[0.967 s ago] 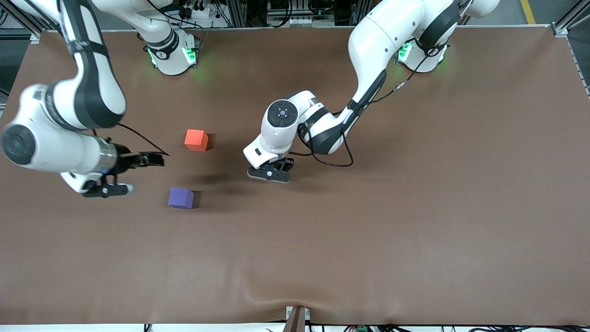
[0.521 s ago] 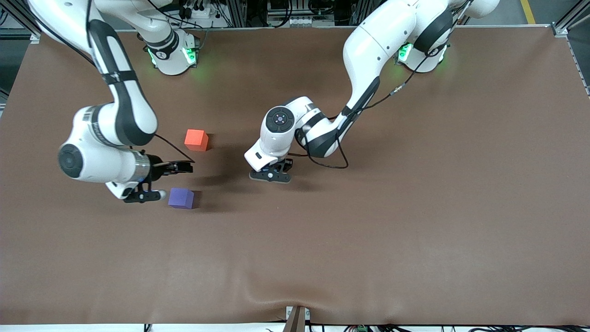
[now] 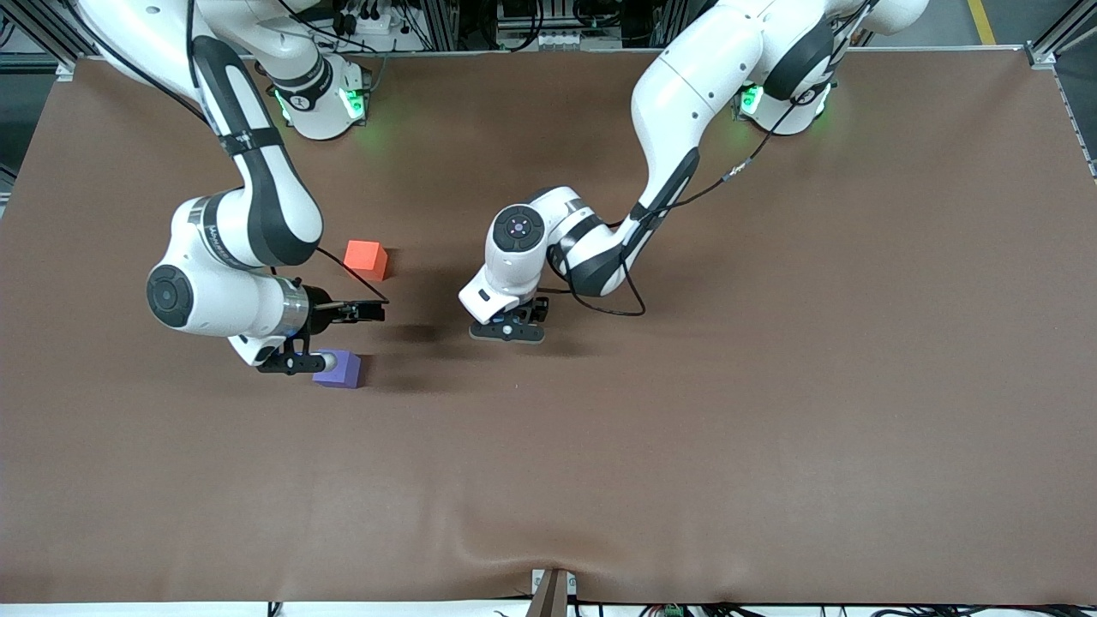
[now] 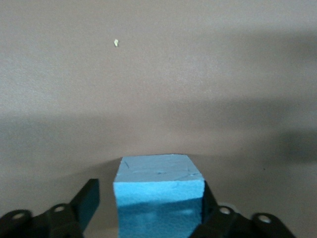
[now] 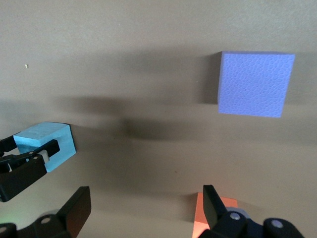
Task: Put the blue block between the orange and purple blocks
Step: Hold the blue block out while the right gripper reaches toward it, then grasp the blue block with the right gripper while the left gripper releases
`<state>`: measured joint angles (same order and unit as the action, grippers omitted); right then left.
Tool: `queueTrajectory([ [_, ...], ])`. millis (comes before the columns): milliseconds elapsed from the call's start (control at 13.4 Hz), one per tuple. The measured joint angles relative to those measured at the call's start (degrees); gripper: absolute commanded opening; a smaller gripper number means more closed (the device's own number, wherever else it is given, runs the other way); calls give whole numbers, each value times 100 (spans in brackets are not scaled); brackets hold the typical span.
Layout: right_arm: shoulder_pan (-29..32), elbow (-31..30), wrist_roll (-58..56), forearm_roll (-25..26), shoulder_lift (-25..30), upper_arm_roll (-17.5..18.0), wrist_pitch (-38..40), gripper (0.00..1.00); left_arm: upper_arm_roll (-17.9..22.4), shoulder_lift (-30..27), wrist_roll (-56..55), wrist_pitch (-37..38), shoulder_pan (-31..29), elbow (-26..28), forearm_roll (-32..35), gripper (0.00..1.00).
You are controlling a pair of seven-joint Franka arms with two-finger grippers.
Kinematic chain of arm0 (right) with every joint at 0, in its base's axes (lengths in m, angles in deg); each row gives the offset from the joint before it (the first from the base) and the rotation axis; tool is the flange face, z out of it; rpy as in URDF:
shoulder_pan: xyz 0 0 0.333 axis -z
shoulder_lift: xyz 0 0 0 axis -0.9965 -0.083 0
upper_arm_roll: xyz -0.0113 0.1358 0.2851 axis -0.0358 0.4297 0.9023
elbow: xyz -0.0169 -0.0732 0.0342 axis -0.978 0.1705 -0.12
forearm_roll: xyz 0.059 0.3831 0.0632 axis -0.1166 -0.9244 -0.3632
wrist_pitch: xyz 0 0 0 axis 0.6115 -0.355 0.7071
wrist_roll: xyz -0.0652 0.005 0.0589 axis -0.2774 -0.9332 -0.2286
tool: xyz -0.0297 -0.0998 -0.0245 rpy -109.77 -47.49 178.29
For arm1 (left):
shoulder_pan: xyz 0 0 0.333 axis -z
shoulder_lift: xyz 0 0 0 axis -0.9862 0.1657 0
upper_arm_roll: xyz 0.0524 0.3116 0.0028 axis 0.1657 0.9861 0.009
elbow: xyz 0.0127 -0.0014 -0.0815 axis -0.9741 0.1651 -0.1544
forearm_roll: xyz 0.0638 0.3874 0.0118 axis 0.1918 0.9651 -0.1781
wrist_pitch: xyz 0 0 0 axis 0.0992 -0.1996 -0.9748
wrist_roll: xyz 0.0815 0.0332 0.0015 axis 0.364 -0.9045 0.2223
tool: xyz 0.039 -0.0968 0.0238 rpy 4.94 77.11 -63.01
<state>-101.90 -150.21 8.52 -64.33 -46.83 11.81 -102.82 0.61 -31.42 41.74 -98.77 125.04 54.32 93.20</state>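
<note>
I see a brown table [image 3: 771,386] with both arms reaching in. My left gripper [image 4: 148,208] sits low at mid-table, its fingers [image 4: 88,201] spread around the blue block [image 4: 158,191]; one finger is clear of it, the other looks right against its side. My right gripper [image 5: 143,208] hangs with fingers wide apart and empty, over the gap between the orange block [image 3: 364,259] and the purple block [image 3: 340,369].

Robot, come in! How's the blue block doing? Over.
Left gripper open around blue block. Right gripper open, over gap between orange block and purple block. Gap not yet filled.
</note>
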Motion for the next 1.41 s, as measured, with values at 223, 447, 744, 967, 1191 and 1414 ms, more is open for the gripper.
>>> queueTrajectory([
  [223, -182, 12, 587, -107, -37, 2, -132, 100, 49, -99, -16, 128, 18, -135, 0, 100],
  [447, -571, 18, 827, -112, -50, 0, -340, 100, 119, -344, -26, 315, -80, -182, 0, 100],
  [744, -993, 114, 979, -112, -279, 1, -722, 100, 161, -891, -26, 1386, -664, -197, 2, 100],
  [967, -1255, 507, 1131, -125, -767, 4, -921, 100, 172, -1361, -12, 2203, -1245, -197, 4, 100],
  [1191, -1762, 995, 1689, -101, -1232, 1, -1215, 100, 178, -1748, 98, 2553, -1816, -177, 8, 100],
  [1414, -2137, 1223, 1931, 206, -1473, -11, -1359, 100, 182, -2092, 849, 2942, -2404, -171, 11, 100],
])
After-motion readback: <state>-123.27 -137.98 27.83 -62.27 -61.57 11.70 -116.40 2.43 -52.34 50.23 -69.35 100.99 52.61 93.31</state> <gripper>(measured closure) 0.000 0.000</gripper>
